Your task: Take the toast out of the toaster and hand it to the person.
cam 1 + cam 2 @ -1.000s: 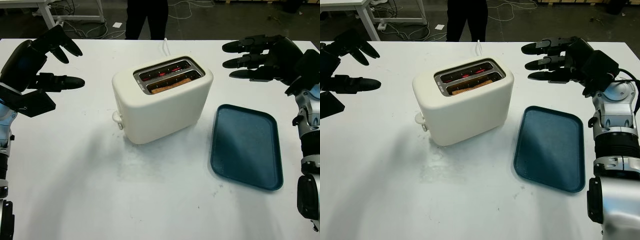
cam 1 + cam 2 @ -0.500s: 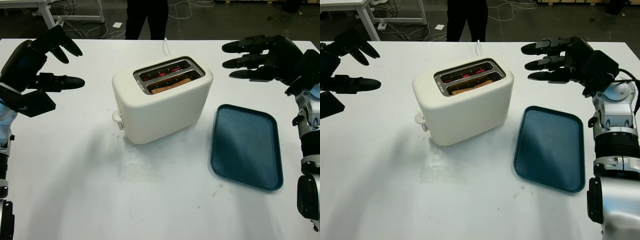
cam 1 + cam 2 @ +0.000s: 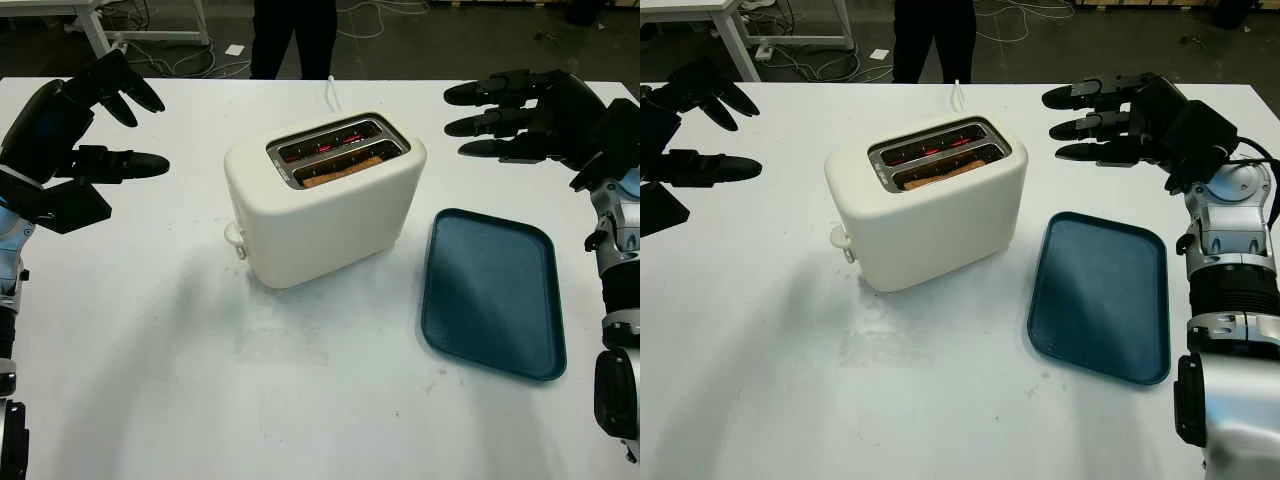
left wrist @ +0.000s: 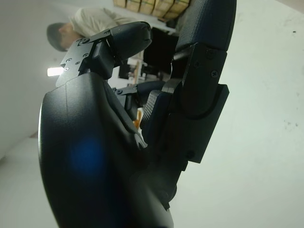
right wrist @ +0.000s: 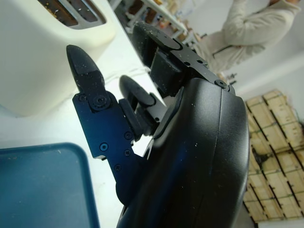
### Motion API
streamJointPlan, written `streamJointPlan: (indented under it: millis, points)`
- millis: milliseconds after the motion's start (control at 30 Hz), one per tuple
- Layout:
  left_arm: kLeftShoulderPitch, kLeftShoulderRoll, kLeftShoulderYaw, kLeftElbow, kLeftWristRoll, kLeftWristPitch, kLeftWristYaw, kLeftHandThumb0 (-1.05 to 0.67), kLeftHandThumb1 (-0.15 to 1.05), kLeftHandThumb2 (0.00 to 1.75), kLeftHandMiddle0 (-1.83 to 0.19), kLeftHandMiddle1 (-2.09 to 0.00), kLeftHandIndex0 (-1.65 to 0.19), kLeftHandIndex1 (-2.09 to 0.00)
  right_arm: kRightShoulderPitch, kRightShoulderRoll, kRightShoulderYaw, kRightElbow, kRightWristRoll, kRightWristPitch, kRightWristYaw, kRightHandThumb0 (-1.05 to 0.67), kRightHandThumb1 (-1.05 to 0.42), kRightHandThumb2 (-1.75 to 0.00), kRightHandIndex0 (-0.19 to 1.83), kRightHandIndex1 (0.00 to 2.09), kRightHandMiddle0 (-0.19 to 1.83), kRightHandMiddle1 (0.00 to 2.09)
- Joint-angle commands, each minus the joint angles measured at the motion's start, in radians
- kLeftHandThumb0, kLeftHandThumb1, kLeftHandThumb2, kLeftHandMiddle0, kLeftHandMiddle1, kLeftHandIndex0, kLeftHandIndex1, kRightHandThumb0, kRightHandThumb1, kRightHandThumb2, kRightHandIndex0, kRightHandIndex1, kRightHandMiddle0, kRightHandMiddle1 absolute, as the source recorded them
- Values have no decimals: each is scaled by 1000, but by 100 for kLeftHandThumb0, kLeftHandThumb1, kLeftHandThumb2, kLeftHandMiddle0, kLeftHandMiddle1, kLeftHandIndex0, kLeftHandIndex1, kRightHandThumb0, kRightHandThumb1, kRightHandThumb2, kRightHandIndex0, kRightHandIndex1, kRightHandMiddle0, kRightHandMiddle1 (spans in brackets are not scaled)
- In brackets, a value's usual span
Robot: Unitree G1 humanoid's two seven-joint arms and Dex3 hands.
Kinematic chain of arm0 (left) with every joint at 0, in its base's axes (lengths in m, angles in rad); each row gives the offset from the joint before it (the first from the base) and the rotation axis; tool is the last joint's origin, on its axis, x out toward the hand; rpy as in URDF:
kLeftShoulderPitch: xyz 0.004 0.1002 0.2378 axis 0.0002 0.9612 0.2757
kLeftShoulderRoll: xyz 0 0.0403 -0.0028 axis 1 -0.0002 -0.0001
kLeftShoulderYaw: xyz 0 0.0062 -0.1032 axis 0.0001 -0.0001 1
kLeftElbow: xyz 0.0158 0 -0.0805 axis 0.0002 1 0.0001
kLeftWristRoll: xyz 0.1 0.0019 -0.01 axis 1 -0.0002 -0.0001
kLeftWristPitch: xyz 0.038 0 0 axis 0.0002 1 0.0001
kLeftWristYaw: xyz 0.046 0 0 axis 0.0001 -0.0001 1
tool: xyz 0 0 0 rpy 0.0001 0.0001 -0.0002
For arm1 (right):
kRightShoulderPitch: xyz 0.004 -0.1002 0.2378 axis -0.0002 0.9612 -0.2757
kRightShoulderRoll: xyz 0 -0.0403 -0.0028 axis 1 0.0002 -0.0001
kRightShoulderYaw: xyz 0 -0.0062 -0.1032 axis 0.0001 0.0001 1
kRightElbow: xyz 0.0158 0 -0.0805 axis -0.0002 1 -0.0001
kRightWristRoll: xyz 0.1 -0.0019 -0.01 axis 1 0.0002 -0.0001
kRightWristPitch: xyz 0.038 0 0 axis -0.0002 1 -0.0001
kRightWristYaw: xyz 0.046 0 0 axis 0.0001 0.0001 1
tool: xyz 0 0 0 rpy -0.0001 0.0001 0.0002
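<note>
A white table (image 3: 300, 400) holds one cream toaster (image 3: 325, 200) at centre frame and one blue tray (image 3: 490, 290) at lower right. One toast (image 3: 345, 170) sits low in the front slot. The left hand (image 3: 75, 130) at upper left and right hand (image 3: 525, 110) at upper right are empty, fingers extended. One person (image 3: 293, 35) stands at top centre. The slots glow red, so reaching fingers may touch hot metal or tip the toaster.

Workshop; floor cables (image 3: 375, 18), stacked pallets (image 5: 273, 156)

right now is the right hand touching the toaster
Apart. The left eye view shows bare table between the open right hand and the toaster.
</note>
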Motion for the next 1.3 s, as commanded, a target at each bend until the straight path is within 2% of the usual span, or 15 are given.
streamJointPlan:
  millis: [0,233,500,1267]
  points:
    - [-4,-3,0,2,0,-12,8,-94,92,17,-27,-163,-15,-151,-18,4,0,-8,6,-6,-3,-39,-70,0,89,14,85,0]
    - [-3,-3,-1,-14,-4,9,0,-94,92,15,-27,-164,-15,-151,-20,3,1,-3,2,-11,-5,-41,-70,0,89,14,85,0]
    - [-8,-3,-2,12,3,-25,10,-94,92,15,-27,-163,-15,-151,-21,4,0,-1,6,-11,1,-39,-70,0,88,14,85,0]
    - [2,-2,1,-6,0,-3,5,-94,92,15,-27,-163,-15,-150,-25,6,-4,19,10,-27,12,-42,-70,0,89,15,86,0]
